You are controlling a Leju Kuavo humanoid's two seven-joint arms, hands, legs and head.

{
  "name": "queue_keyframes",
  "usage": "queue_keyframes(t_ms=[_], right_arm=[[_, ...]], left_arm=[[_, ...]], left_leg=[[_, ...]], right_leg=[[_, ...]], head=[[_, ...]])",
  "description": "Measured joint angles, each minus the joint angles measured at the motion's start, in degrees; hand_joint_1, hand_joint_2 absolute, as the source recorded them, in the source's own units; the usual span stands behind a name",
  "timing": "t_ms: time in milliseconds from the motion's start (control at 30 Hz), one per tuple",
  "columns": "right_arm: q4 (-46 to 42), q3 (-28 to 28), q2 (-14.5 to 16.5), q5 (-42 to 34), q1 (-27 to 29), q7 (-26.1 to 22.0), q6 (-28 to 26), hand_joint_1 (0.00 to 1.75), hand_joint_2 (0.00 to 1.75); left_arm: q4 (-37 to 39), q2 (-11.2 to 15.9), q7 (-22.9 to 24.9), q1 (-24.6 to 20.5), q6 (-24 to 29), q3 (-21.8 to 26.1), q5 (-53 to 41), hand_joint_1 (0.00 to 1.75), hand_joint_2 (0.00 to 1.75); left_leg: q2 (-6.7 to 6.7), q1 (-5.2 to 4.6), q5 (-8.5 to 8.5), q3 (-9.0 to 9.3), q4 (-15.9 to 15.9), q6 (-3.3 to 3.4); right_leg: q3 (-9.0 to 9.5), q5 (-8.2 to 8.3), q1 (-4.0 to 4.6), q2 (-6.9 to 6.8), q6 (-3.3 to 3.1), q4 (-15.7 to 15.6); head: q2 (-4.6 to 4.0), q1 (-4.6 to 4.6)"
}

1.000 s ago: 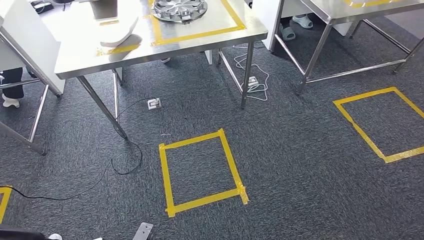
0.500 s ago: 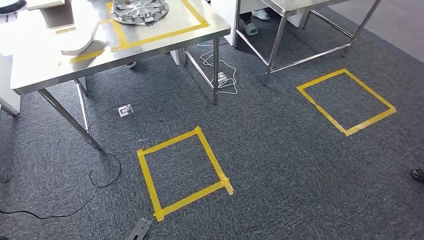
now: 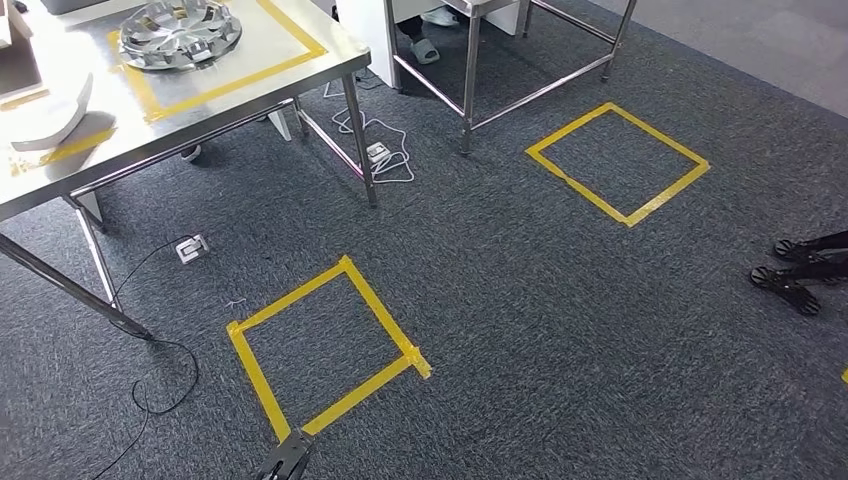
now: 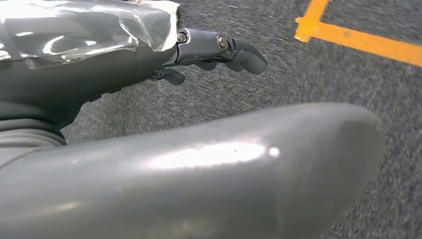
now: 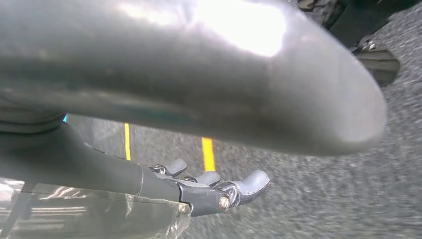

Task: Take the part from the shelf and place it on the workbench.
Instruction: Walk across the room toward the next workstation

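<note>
Both hands, left [image 4: 199, 74] and right [image 5: 199, 164], hang empty with fingers apart over coarse grey carpet [image 3: 560, 300].

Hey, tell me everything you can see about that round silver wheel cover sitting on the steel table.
The wheel cover is a round, silvery disc that looks like moulded plastic or metal, with spokes radiating from a hub and dark gaps between them. It lies flat on the steel table, inside a yellow tape outline, near the table's far side. Only the tabletop touches it; a white curved object lies apart from it. Its top edge is cut off by the picture.
</note>
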Motion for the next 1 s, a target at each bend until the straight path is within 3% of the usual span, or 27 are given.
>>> queue_keyframes(t_ms=[33, 67, 100, 167, 200, 233, 267, 300, 367, 433, 500, 533, 567, 600, 667, 733, 800, 867, 933, 1000], right_arm=[[0.3, -0.1, 0.0, -0.1, 0.0, 0.0, -0.2, 0.0, 0.0], [0.6, -0.2, 0.1, -0.2, 0.1, 0.0, -0.4, 0.0, 0.0], [0.9, -0.2, 0.1, -0.1, 0.0, 0.1, -0.7, 0.0, 0.0], [1.2, -0.3, 0.2, 0.6, -0.3, 0.8, -1.5, 0.0, 0.0], [1.4, -0.3, 0.2, 1.2, -0.5, 1.2, -1.7, 0.0, 0.0], [1.6, -0.3, 0.1, 1.8, -0.6, 1.7, -1.9, 0.0, 0.0], [1.8, -0.3, 0.0, 2.3, -0.7, 2.2, -2.0, 0.0, 0.0], [1.9, -0.3, -0.1, 2.8, -0.6, 2.8, -2.1, 0.0, 0.0], [2.0, -0.3, -0.6, 3.8, -0.4, 4.3, -2.1, 0.0, 0.0], [1.3, -0.3, -1.5, 4.6, 0.0, 6.3, -2.2, 0.0, 0.0], [-0.2, -0.4, -2.3, 5.3, 0.9, 8.2, -2.2, 0.0, 0.0], [-1.1, -0.6, -2.6, 5.6, 1.6, 9.0, -2.2, 0.0, 0.0], [-2.0, -0.7, -2.9, 5.9, 2.3, 9.7, -2.2, 0.0, 0.0], [-2.9, -0.9, -3.2, 6.1, 2.9, 10.3, -2.2, 0.0, 0.0], [-4.5, -1.1, -3.6, 6.3, 3.5, 10.9, -2.2, 0.0, 0.0], [-6.1, -1.3, -3.9, 6.6, 4.1, 11.8, -2.1, 0.0, 0.0], [-8.7, -1.9, -4.3, 7.6, 5.8, 14.3, -1.8, 0.0, 0.0], [-12.7, -3.1, -4.5, 9.4, 8.3, 18.3, -0.9, 0.0, 0.0], [-17.3, -4.8, -4.5, 11.9, 10.7, 21.9, 0.6, 0.0, 0.0], [-21.0, -6.9, -4.0, 14.4, 12.5, 23.5, 2.2, 0.0, 0.0]], left_arm=[[0.1, 0.0, 0.0, -0.1, -0.2, -0.1, 0.0, 0.0, 0.0], [0.1, -0.1, 0.1, -0.3, -0.3, -0.2, 0.1, 0.0, 0.0], [0.2, -0.2, 0.3, -0.5, -0.5, -0.3, 0.2, 0.0, 0.0], [0.6, -0.5, 0.9, -0.9, -0.7, -0.3, 0.8, 0.0, 0.0], [0.8, -0.8, 1.1, -1.0, -0.7, -0.3, 1.3, 0.0, 0.0], [1.1, -1.2, 1.3, -1.2, -0.7, -0.3, 1.6, 0.0, 0.0], [1.3, -1.7, 1.3, -1.2, -0.7, -0.2, 1.9, 0.0, 0.0], [1.4, -2.0, 1.3, -1.3, -0.7, -0.1, 2.1, 0.0, 0.0], [1.8, -2.9, 1.1, -1.3, -0.9, 0.1, 2.4, 0.0, 0.0], [2.3, -3.5, 1.0, -0.9, -1.1, 0.2, 2.4, 0.0, 0.0], [2.9, -4.0, 0.9, -0.3, -1.4, 0.1, 2.4, 0.0, 0.0], [3.1, -4.1, 0.9, -0.2, -1.5, 0.1, 2.3, 0.0, 0.0], [3.2, -4.3, 0.8, -0.2, -1.5, 0.1, 2.3, 0.0, 0.0], [3.4, -4.5, 0.8, -0.2, -1.6, 0.1, 2.3, 0.0, 0.0], [3.5, -4.7, 0.7, -0.3, -1.6, 0.2, 2.3, 0.0, 0.0], [3.6, -4.9, 0.7, -0.4, -1.6, 0.2, 2.3, 0.0, 0.0], [3.8, -5.1, 0.8, -0.5, -1.8, 0.2, 2.0, 0.0, 0.0], [4.0, -5.2, 1.1, -0.5, -2.2, 0.2, 1.3, 0.0, 0.0], [4.5, -5.0, 1.5, -0.3, -2.6, 0.1, 0.7, 0.0, 0.0], [5.1, -4.7, 1.5, 0.1, -2.6, 0.1, 0.6, 0.0, 0.0]], left_leg=[[-0.19, 0.0, 0.84, 0.13, -0.2, 0.17], [-0.57, -0.01, 2.71, 1.27, -2.7, 0.47], [-1.55, -0.02, 4.94, 3.06, -6.7, 0.89], [-4.78, 0.02, 7.81, 5.92, -13.1, 1.73], [-5.83, -0.07, 8.19, 6.46, -14.5, 2.03], [-6.07, -0.21, 8.09, 6.49, -14.7, 2.22], [-5.29, -0.38, 8.28, 6.48, -15.2, 2.34], [-4.35, -0.39, 8.53, 6.62, -15.8, 2.48], [-2.69, -0.33, 9.27, 6.79, -17.2, 2.92], [-0.93, -0.59, 9.68, 6.67, -17.7, 3.25], [1.06, -0.95, 9.78, 6.39, -17.6, 3.34], [1.94, -1.08, 9.81, 6.29, -17.5, 3.36], [2.72, -1.17, 9.82, 6.21, -17.5, 3.34], [3.47, -1.24, 9.8, 6.15, -17.3, 3.27], [4.88, -1.54, 9.65, 6.0, -16.9, 2.93], [6.03, -1.71, 9.62, 5.94, -16.6, 2.32], [6.53, -1.54, 9.59, 5.96, -16.4, 1.69], [4.35, -1.17, 7.6, 5.19, -14.2, 0.99], [1.19, -0.73, 3.17, 2.77, -7.7, 0.37], [0.06, -0.56, 0.0, 0.28, -0.9, 0.12]], right_leg=[[-0.01, 0.09, 0.09, 0.76, 0.0, 0.0], [0.02, 0.18, 0.17, 1.56, 0.05, 0.0], [0.07, 0.28, 0.21, 2.38, 0.13, 0.0], [-0.16, 0.65, 0.16, 3.84, 0.62, 0.0], [-0.44, 0.88, -0.02, 4.5, 0.99, -0.1], [-0.81, 1.19, -0.23, 5.16, 1.45, -0.2], [-1.16, 1.51, -0.36, 5.81, 1.94, -0.4], [-1.59, 1.66, -0.44, 5.58, 2.25, -0.3], [-3.27, 0.35, -0.19, 2.56, 2.17, 2.3], [-6.55, -3.07, -0.03, -0.88, 1.65, 9.4], [-8.89, -5.51, -0.04, -1.74, 1.87, 15.7], [-8.47, -5.58, -0.04, -1.92, 2.23, 15.9], [-6.72, -4.81, -0.04, -2.22, 2.67, 13.5], [-3.84, -3.57, -0.01, -3.04, 3.05, 9.1], [0.82, -1.85, 0.27, -5.07, 2.79, 1.4], [1.78, -1.41, 0.68, -5.5, 1.75, -1.0], [1.55, -0.95, 0.63, -4.45, 0.99, -1.2], [1.51, -0.47, 0.29, -3.57, 0.31, -1.4], [1.19, -0.03, 0.25, -2.47, -0.23, -1.5], [0.78, 0.33, 0.45, -0.96, -0.44, -1.4]], head=[[0.0, 0.01], [0.0, 0.01], [0.0, 0.01], [0.0, 0.14], [0.0, 0.06], [0.0, -0.05], [0.0, -0.23], [0.0, -0.35], [0.0, -0.14], [0.0, 0.11], [0.0, 0.18], [0.0, 0.19], [0.0, 0.2], [0.0, 0.2], [0.0, 0.11], [0.0, -0.01], [0.0, -0.01], [0.0, -0.09], [0.0, -0.2], [0.0, -0.19]])
